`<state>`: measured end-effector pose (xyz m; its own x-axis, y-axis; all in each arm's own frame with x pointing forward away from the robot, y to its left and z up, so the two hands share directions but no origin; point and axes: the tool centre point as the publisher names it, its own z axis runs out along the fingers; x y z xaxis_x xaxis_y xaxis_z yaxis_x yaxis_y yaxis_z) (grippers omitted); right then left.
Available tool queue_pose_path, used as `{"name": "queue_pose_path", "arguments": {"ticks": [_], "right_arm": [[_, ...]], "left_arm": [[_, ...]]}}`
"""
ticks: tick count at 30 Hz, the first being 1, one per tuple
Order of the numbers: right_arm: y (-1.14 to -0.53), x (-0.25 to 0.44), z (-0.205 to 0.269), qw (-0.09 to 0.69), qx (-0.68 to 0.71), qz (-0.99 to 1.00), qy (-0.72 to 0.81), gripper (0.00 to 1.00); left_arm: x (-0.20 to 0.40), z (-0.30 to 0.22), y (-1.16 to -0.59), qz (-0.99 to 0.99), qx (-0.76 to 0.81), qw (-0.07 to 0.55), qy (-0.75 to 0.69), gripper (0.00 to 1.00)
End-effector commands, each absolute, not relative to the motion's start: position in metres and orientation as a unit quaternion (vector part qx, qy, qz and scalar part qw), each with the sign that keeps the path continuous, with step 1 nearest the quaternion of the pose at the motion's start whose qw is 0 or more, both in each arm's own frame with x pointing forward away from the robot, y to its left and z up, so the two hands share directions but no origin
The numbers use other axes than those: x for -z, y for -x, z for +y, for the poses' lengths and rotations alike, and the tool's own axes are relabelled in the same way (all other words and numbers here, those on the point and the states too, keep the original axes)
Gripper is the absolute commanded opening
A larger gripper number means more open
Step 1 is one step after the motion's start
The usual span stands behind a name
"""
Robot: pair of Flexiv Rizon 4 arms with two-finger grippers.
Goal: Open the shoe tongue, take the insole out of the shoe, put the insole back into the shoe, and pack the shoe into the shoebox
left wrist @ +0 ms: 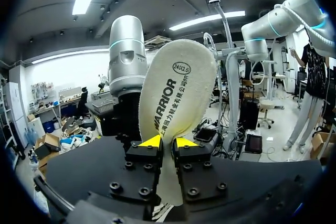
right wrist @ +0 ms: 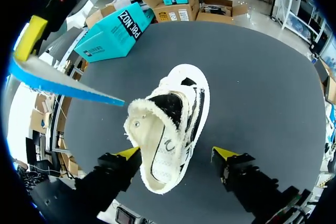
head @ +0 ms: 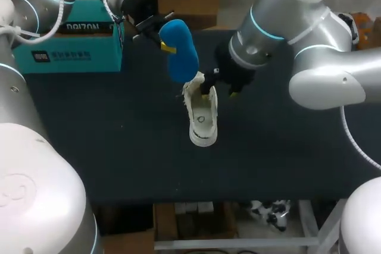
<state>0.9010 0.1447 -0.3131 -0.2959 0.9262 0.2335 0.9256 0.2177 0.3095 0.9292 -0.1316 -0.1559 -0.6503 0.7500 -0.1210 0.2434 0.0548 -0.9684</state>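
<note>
Reading insole-out as done: head view, our left gripper (head: 161,37) pinches the insole (head: 180,52) raised over the shoe (head: 201,117); left wrist view, both tips clamp it; right wrist view, our right gripper (right wrist: 177,153) sits spread at the shoe, so next we feed the insole back in.

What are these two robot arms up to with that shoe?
The left gripper pinches the insole and holds it in the air just above the white shoe, so the insole is out. The right gripper is open, one finger over the shoe on the table, the other to its right. The teal shoebox sits beside the left arm, not yet used.
</note>
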Motion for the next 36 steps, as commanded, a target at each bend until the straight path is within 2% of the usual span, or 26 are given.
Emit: {"name": "queue_pose_path", "arguments": {"ticks": [1, 11, 18, 29, 34, 36], "right_arm": [[-0.901, 0.308, 0.142, -0.003, -0.193, 0.782, -0.593, 1.00], [-0.901, 0.308, 0.142, -0.003, -0.193, 0.782, -0.593, 1.00], [-0.869, 0.291, 0.091, -0.004, -0.248, 0.771, -0.586, 1.00], [-0.849, 0.289, 0.066, -0.014, -0.336, 0.769, -0.543, 1.00], [-0.851, 0.291, 0.066, -0.060, -0.352, 0.725, -0.589, 1.00], [-0.853, 0.294, 0.063, -0.113, -0.350, 0.673, -0.642, 1.00]], "left_arm": [[0.159, -0.132, -0.938, -0.677, -0.577, 0.249, 0.382, 0.00], [0.159, -0.132, -0.938, -0.677, -0.577, 0.249, 0.382, 0.00], [0.168, -0.155, -0.904, -0.667, -0.593, 0.249, 0.376, 0.00], [0.166, -0.178, -0.876, -0.665, -0.603, 0.245, 0.365, 0.00], [0.168, -0.181, -0.866, -0.666, -0.601, 0.240, 0.371, 0.00], [0.169, -0.182, -0.860, -0.669, -0.596, 0.235, 0.377, 0.00]]}}
